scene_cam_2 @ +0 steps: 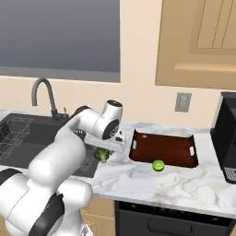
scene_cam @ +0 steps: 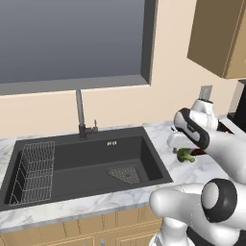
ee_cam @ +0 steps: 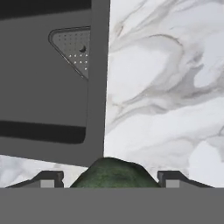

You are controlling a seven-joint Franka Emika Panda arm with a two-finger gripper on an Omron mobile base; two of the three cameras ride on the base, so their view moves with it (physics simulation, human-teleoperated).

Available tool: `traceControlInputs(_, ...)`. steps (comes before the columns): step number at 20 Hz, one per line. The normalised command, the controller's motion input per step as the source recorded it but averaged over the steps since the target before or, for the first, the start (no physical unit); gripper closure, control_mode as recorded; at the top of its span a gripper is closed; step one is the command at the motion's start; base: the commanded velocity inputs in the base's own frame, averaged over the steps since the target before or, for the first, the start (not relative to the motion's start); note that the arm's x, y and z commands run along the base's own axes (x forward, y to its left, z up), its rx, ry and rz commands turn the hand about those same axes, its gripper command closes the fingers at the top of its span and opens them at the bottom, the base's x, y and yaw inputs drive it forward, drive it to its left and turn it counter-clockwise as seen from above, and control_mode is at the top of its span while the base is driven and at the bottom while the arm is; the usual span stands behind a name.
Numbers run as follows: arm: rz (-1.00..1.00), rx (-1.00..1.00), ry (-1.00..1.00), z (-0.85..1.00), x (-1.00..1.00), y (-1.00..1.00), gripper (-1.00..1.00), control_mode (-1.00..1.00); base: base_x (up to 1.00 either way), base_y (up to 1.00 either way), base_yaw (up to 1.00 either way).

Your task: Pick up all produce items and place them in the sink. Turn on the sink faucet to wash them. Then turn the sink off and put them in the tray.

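- Broccoli floret (scene_cam: 185, 155) lies on the marble counter (scene_cam_2: 138, 177) just right of the sink (scene_cam: 62, 161), near the basin's right rim; dark green head, pale stem.
- In the hand view the floret's green top (ee_cam: 113, 174) sits between the two finger tips, which stand wide on either side with counter showing past them.
- Gripper (ee_cam: 109, 178) open, straddling the floret; whether the fingers touch it cannot be told.
- In the right base view the hand is low over the floret (scene_cam_2: 102, 155), at the counter's sink-side edge.
- Lime-green fruit (scene_cam_2: 158, 165) rests at the near rim of the tray (scene_cam_2: 166, 147); whether it is just inside or on the rim I cannot tell.
- Tray is on the counter to the right of the floret, well apart from the sink.
- Sink basin holds a wire rack (scene_cam: 33, 171) at its left end and a triangular mesh drain (scene_cam: 125, 174) toward its right.
- Faucet (scene_cam: 80, 115) stands behind the basin at the far rim.
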Motion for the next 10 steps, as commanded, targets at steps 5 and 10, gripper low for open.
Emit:
traceControlInputs(5,0.10,0.00,0.00,0.00,0.31,0.69,1.00,-1.00,0.00,0.00,0.00)
traceControlInputs(10,0.11,0.00,0.00,0.00,0.35,0.63,1.00,-1.00,0.00,0.00,0.00)
